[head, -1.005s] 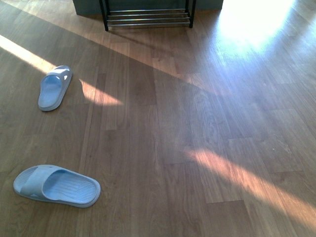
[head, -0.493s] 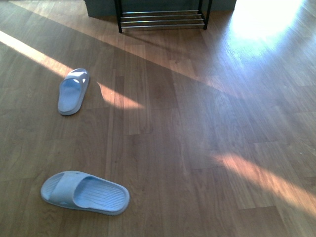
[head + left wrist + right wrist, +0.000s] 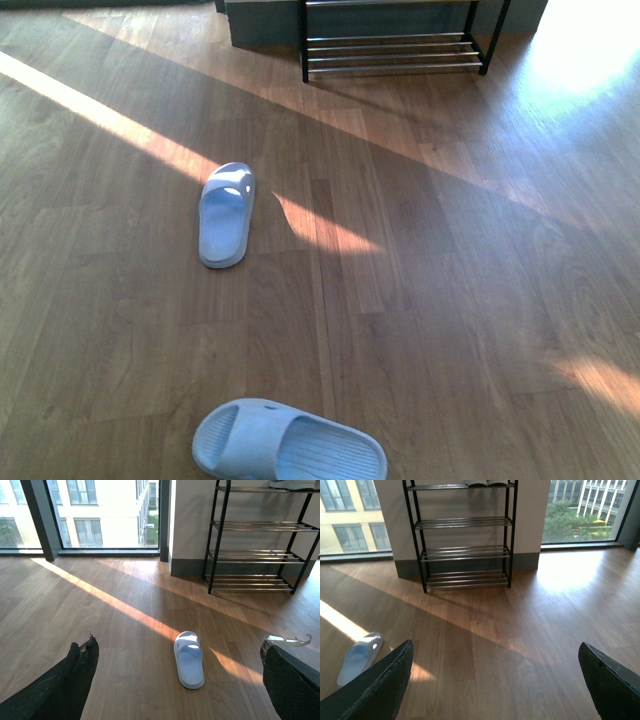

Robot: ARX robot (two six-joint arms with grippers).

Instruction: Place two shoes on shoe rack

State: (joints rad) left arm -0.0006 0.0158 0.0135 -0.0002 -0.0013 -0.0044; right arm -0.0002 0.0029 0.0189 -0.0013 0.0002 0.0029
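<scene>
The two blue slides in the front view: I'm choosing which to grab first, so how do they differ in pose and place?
The far slide lies lengthwise, toe toward the shoe rack; the near slide lies crosswise, toe to the robot's left. The far slide sits beside a sunlit stripe; the near slide is in shade at the picture's lower edge. Both are pale blue, sole down on the wooden floor.
</scene>
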